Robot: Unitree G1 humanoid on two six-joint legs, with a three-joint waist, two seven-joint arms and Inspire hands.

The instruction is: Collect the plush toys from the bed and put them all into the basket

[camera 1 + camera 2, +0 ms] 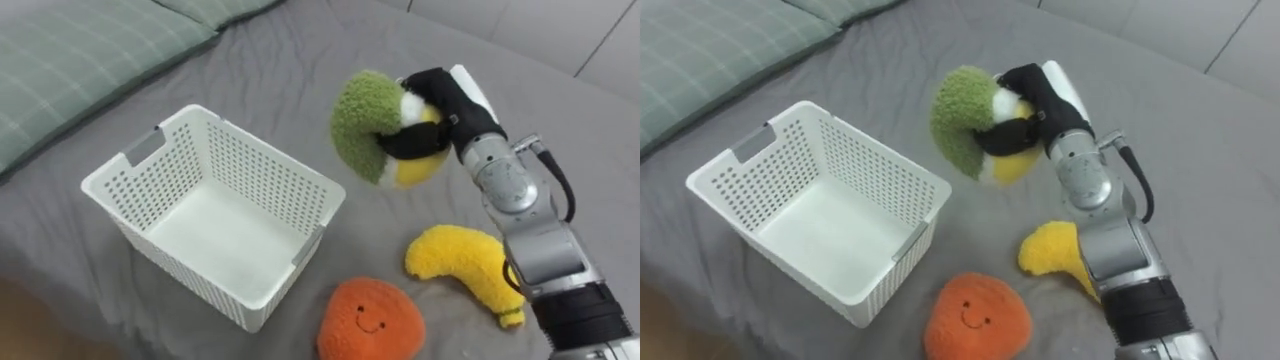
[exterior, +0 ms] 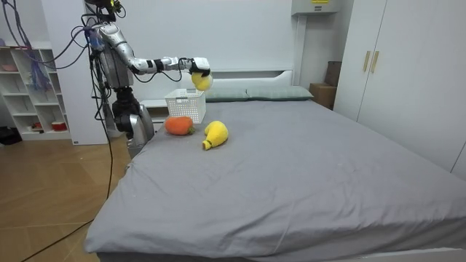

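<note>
Toys: three plush, all near the white basket.

Bed [image 1: 300, 60]: grey sheet, carries everything. The robot stands at its edge on the basket's side, right arm stretched out over the sheet.

Green checked pillow [image 1: 70, 60]: on the bed past the basket's far-left side, apart from it.

Basket [image 1: 255, 165]: perforated white plastic, upright on the sheet, open top, set at an angle to the robot.

Green-and-yellow plush toy [image 1: 365, 125]: lifted clear of the sheet, in the air just right of the basket's far-right wall, not inside it. In the room view it hangs above the basket's rim level.

Orange plush with a smiling face [image 1: 372, 320]: lying on the sheet just off the basket's near-right corner, close to it but not touching.

Yellow banana-shaped plush [image 1: 465, 265]: on the sheet right of the basket, beyond the orange one, below the raised forearm.

Right hand [image 1: 440, 105]: dark fingers wrapped round the yellow part of the green-and-yellow plush toy, grasping it, green part facing the basket.
</note>
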